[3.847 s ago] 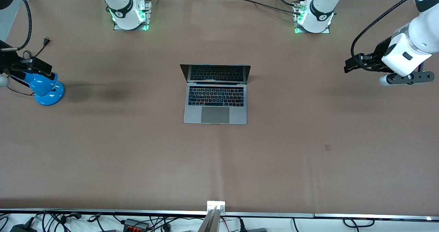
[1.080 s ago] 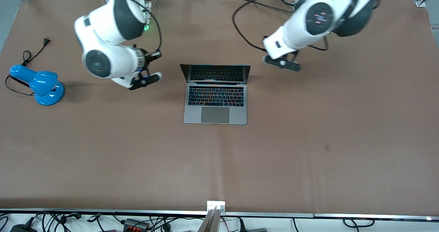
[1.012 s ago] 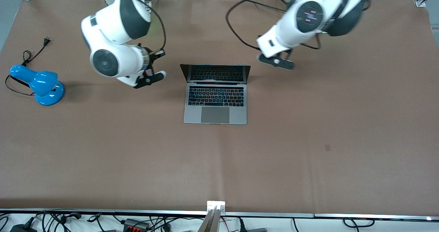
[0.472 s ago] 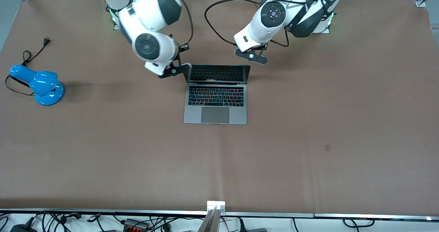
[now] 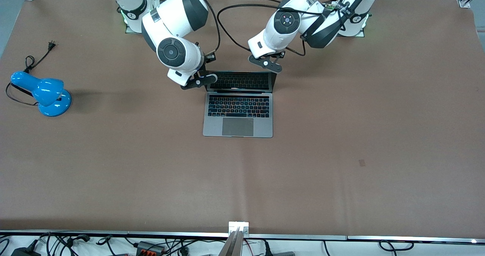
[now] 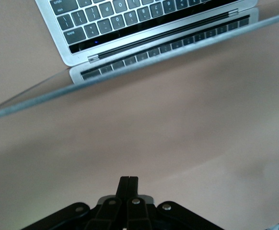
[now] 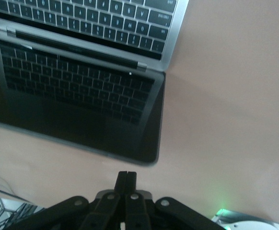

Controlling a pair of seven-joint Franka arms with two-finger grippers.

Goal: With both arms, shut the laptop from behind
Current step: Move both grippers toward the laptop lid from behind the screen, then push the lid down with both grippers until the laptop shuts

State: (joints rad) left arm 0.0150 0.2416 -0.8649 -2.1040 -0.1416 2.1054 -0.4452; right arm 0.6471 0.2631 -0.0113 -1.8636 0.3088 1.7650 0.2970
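The silver-grey laptop [image 5: 238, 114] stands open in the middle of the table, its dark screen [image 5: 239, 80] upright and facing the front camera. My right gripper [image 5: 197, 75] is shut and empty, over the table at the lid's top corner toward the right arm's end. My left gripper [image 5: 269, 58] is shut and empty, over the table by the lid's other top corner. In the right wrist view the shut gripper [image 7: 126, 175] sits just short of the screen [image 7: 77, 108]. In the left wrist view the shut gripper [image 6: 128, 180] is farther from the lid's edge [image 6: 130, 72].
A blue desk lamp [image 5: 42, 93] with a black cord lies at the right arm's end of the table. Black cables loop from both arms above the laptop. More cables lie along the table's front edge [image 5: 151, 246].
Both arms have swung in from the table's two ends to the laptop's lid. The right gripper has moved away from the blue lamp. The laptop has stayed open.
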